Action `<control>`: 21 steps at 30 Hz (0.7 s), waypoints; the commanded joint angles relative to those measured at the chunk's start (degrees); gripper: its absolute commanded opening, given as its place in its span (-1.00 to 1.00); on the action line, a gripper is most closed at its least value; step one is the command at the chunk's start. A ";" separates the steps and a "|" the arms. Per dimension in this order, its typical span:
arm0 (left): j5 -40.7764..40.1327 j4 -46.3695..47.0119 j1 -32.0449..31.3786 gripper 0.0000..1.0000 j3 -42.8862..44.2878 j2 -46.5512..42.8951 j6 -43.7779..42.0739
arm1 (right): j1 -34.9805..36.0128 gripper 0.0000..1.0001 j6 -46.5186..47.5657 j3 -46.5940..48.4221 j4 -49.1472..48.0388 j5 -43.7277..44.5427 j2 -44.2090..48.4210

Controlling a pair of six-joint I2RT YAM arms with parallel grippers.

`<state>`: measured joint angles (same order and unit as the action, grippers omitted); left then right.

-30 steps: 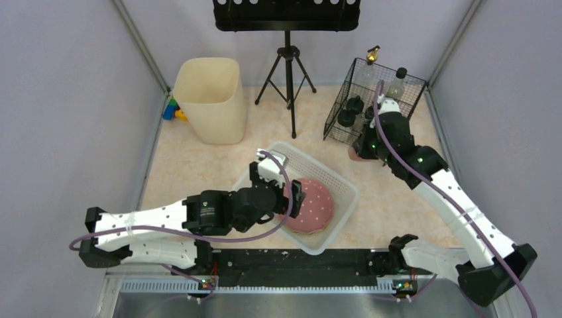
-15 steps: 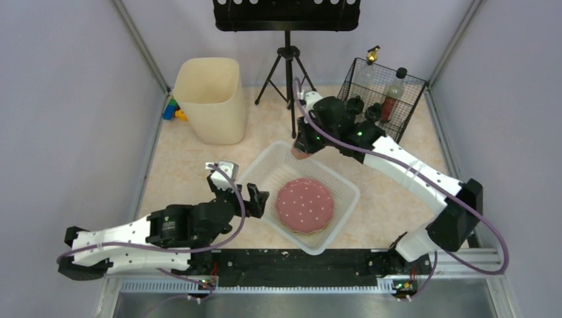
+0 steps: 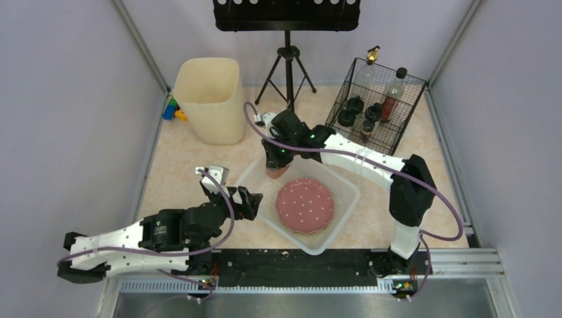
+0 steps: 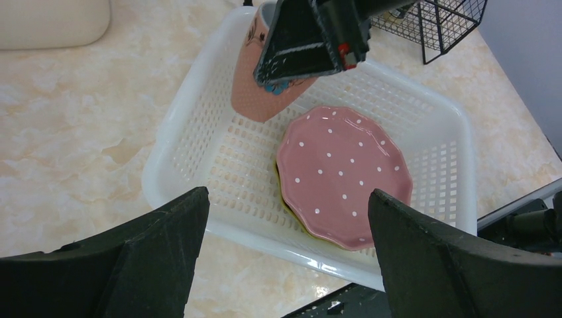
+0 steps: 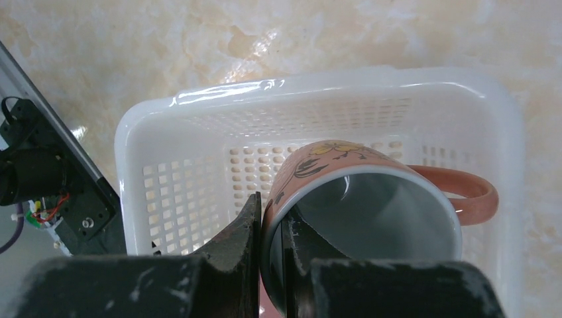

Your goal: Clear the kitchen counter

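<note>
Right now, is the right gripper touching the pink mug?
Touching. The right wrist view shows the right gripper clamping the rim of the pink mug, one finger outside the wall and one inside, with no gap.

Left gripper (image 3: pixel 243 199) spread wide; right gripper (image 3: pixel 275 163), arm stretched forward, pinches a mug (image 3: pixel 272 174).

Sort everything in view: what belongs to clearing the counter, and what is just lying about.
In the job: kitchen counter; white basket; dotted plate in it; pink mug, gripped at its rim by the right tool; left tool, open.
Just about, likely: beige bin; music stand; wire rack with bottles; toy blocks.
</note>
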<state>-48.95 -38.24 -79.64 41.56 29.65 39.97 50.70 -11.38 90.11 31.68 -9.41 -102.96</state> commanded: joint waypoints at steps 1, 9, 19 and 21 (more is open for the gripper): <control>-1.08 0.41 0.14 0.87 -0.69 -1.97 -0.06 | 2.12 -1.00 0.69 4.58 -4.72 -0.04 -2.47; 0.27 -0.21 0.09 0.86 -1.19 -4.27 0.64 | 4.75 -1.00 -0.47 4.20 -6.13 2.28 -6.88; 1.22 0.01 0.09 0.86 -1.12 -3.91 0.24 | 8.24 -0.83 -2.11 1.79 -8.66 6.74 -10.04; 1.31 0.01 0.09 0.86 -0.99 -3.91 0.36 | 8.68 -0.62 -2.43 1.67 -8.63 7.41 -10.58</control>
<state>-47.81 -38.72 -79.64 40.69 25.71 40.40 57.74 -13.10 90.78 28.51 -4.51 -112.90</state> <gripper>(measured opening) 0.932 0.122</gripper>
